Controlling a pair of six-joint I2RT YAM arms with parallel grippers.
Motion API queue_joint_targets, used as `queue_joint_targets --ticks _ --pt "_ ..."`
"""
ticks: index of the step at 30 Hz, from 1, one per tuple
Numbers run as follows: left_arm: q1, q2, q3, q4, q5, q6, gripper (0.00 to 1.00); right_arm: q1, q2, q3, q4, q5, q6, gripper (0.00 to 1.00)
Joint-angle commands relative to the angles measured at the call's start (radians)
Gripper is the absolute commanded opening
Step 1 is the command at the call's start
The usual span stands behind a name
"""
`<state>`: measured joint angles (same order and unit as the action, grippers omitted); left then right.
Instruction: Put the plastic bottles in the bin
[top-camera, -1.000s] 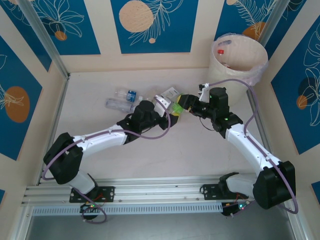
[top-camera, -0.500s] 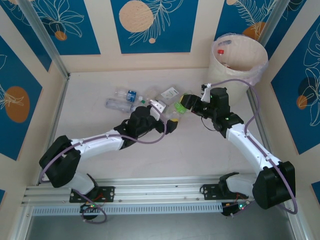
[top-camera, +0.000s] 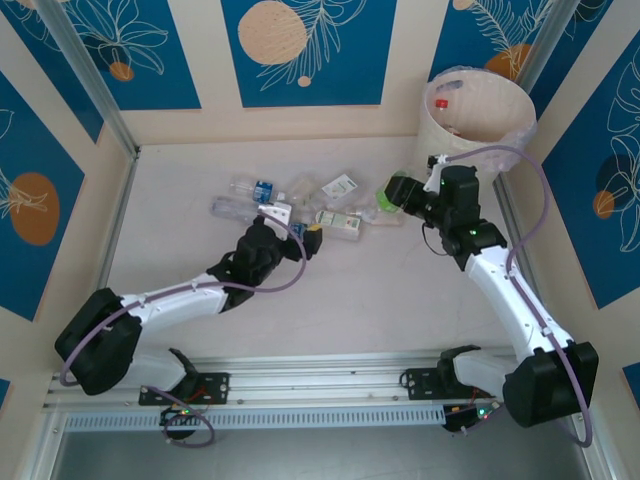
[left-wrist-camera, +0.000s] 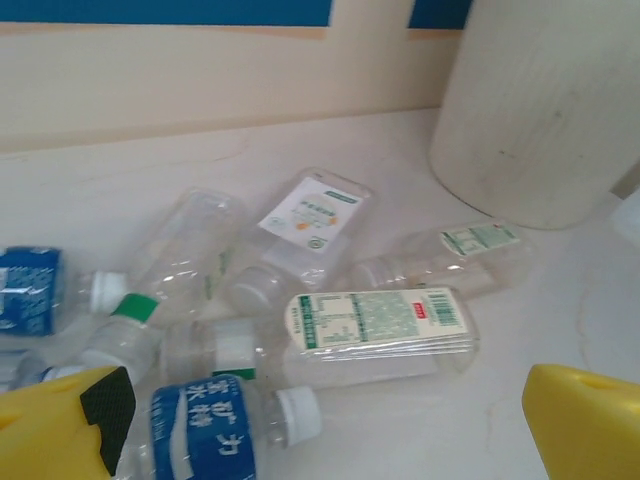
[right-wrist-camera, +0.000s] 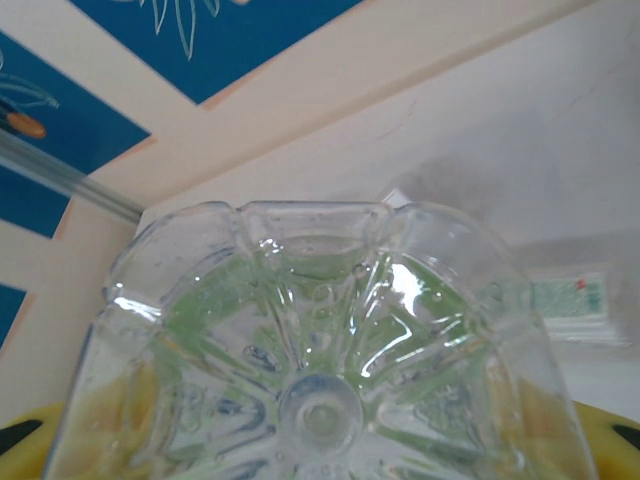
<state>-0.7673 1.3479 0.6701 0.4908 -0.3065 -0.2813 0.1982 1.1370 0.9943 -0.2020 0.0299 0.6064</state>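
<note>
Top external view, nearest first: the left gripper (top-camera: 298, 233) sits at the near edge of the bottle heap (top-camera: 338, 222) mid-table, jaws spread wide with nothing between them. Left wrist view agrees: yellow fingers (left-wrist-camera: 585, 425) at both lower corners, with no bottle gripped in the gap. Just ahead of them lies a blue-labelled bottle (left-wrist-camera: 210, 440) with a white cap, then a flat crushed bottle (left-wrist-camera: 380, 325) with a white barcode label and a green-capped bottle (left-wrist-camera: 135, 320). Further back is a white-labelled bottle (left-wrist-camera: 305, 225). All are clear, dented and on their sides, several touching. Right of the heap, the right gripper (top-camera: 397, 192) is partly closed on a green-tinted bottle (right-wrist-camera: 320, 350). Its petal-moulded base faces the right wrist camera, yellow pads (right-wrist-camera: 612, 455) either side. Farthest, in the right corner, stands the bin (top-camera: 450, 150), off-white and bag-lined, with a red-capped bottle (top-camera: 443, 103) inside.
</note>
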Motion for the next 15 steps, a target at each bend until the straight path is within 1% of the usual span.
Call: queue_joint_targets --ticks 1,3,5,9,12,15 --pt "0.020 -0.046 -0.048 0.034 -0.093 -0.064 1.00 -0.044 -0.013 0.042 0.038 0.038 -0.045 0.42" --pt "0.032 -0.068 -0.071 0.037 -0.114 -0.086 1.00 -0.073 -0.003 0.051 0.089 0.027 -0.046 0.39" --pt "0.048 -0.087 -0.095 0.033 -0.114 -0.103 1.00 -0.105 0.021 0.091 0.103 0.024 -0.062 0.39" --pt "0.077 -0.115 -0.121 0.001 -0.096 -0.123 1.00 -0.168 0.077 0.179 0.128 0.053 -0.088 0.41" --pt "0.096 -0.134 -0.147 0.002 -0.080 -0.135 1.00 -0.215 0.127 0.254 0.150 0.110 -0.071 0.39" --pt "0.109 -0.152 -0.165 0.003 -0.070 -0.147 1.00 -0.264 0.165 0.290 0.256 0.137 -0.048 0.38"
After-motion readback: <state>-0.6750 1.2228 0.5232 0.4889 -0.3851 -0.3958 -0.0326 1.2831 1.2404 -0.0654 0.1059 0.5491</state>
